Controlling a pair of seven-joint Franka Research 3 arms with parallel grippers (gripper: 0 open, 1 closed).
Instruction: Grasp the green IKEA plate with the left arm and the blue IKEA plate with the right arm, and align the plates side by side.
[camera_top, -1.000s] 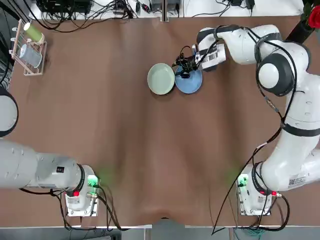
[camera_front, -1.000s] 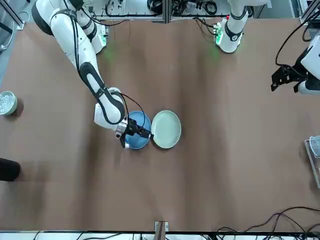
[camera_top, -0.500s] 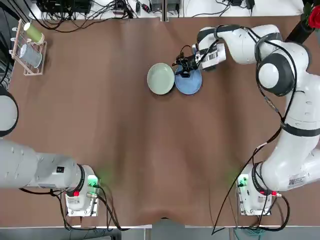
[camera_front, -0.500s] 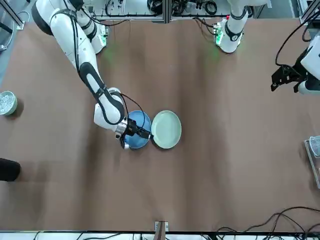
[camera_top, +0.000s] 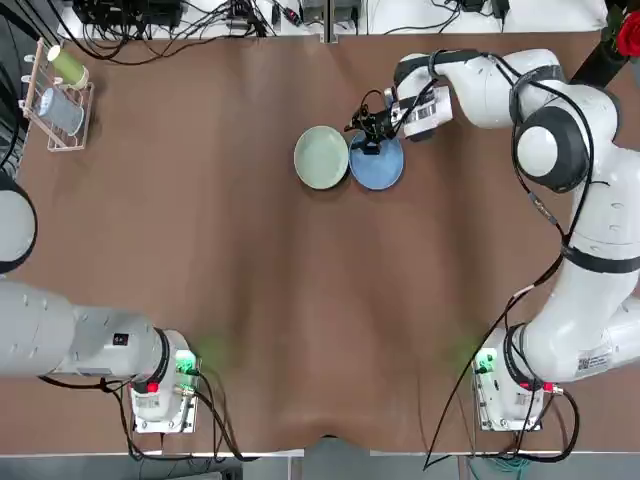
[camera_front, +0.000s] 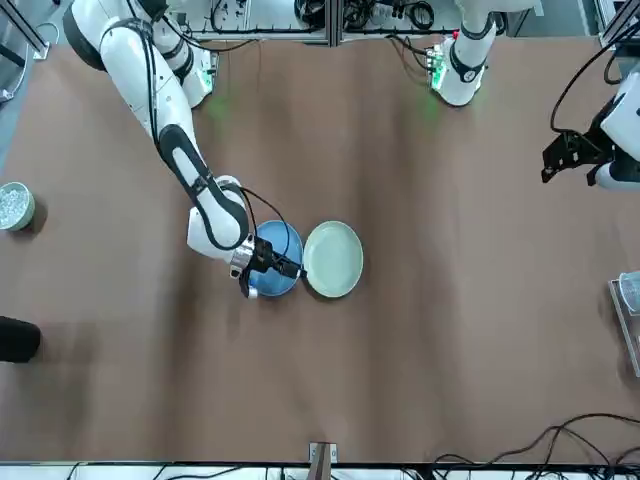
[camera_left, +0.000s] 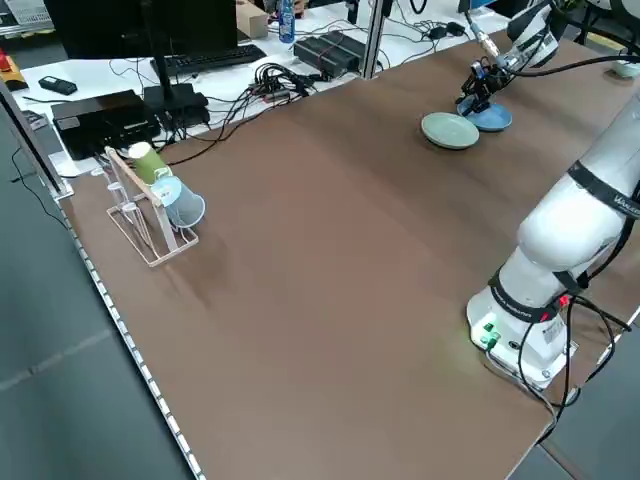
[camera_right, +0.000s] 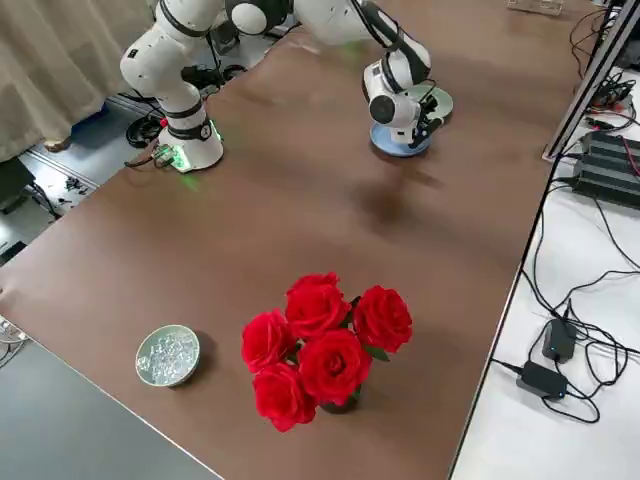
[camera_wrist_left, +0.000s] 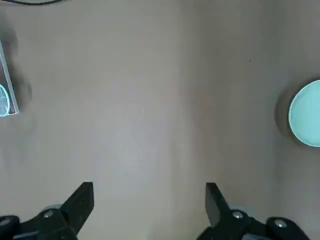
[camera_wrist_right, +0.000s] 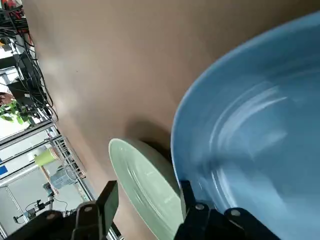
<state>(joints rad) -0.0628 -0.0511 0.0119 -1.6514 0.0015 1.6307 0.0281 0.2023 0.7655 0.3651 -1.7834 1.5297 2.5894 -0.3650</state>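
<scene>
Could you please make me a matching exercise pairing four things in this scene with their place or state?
Things:
1. green plate
2. blue plate
3. left pincer
4. roses

Places or states:
A. open, holding nothing, above bare table
B. gripped at its rim by the right pincer
C. near the table's corner, beside a small bowl
D. flat on the table, beside the blue plate, ungripped

Pairs: 1-D, 2-B, 3-A, 4-C
</scene>
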